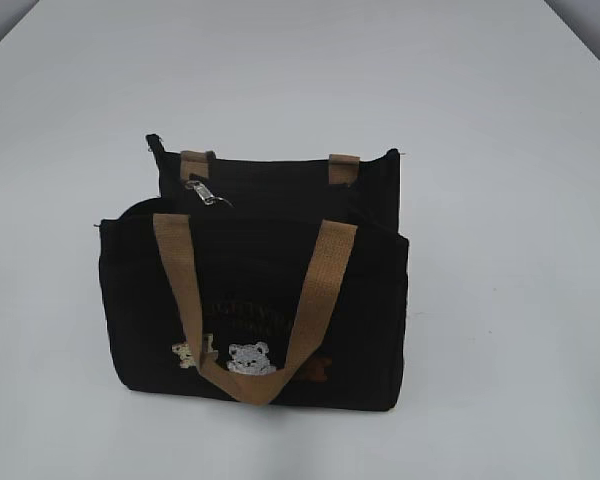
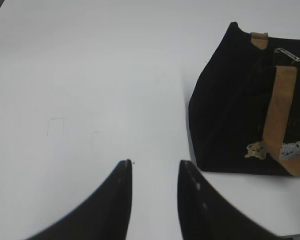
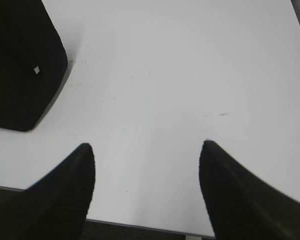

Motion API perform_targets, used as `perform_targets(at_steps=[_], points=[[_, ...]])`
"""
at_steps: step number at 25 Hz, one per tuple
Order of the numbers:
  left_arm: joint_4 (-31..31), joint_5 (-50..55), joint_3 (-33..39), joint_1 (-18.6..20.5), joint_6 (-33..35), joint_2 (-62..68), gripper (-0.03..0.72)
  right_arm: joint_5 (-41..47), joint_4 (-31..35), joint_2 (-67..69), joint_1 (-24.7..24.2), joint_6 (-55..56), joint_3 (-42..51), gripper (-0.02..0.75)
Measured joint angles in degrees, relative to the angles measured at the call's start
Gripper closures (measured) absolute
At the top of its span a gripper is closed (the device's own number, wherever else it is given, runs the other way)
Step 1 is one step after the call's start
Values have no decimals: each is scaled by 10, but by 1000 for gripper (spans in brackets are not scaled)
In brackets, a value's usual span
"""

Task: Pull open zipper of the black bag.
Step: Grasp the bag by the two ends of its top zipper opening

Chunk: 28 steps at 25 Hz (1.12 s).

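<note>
The left gripper [image 2: 155, 167] is seen partly open over the white table [image 2: 90, 100], holding nothing. The black bag [image 1: 250, 300] stands in the middle, its zipper [image 1: 205, 192] tab near the left handle. The tab should be pinched small and pulled gently along. The right gripper [image 3: 147, 150] is open wide, empty.

Matt black cloth black bag [image 1: 270, 300] with tan woven-looking handles [image 1: 320, 290], shiny metal zipper [image 1: 204, 192] pull, smooth white table [image 1: 500, 200].
</note>
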Motion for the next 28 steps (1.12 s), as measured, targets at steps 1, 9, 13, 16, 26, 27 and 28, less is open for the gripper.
perform_targets(at_steps=[1,9,13,16,26,27,28], points=[[0,0,0,0,0,0,453,0,0,0,0,0,0,230],[0,0,0,0,0,0,453,0,0,0,0,0,0,230],[0,0,0,0,0,0,453,0,0,0,0,0,0,230],[0,0,0,0,0,0,454,0,0,0,0,0,0,230],[0,0,0,0,0,0,454,0,0,0,0,0,0,230],[-1,0,0,0,0,0,454,0,0,0,0,0,0,230],[-3,0,0,0,0,0,454,0,0,0,0,0,0,230]])
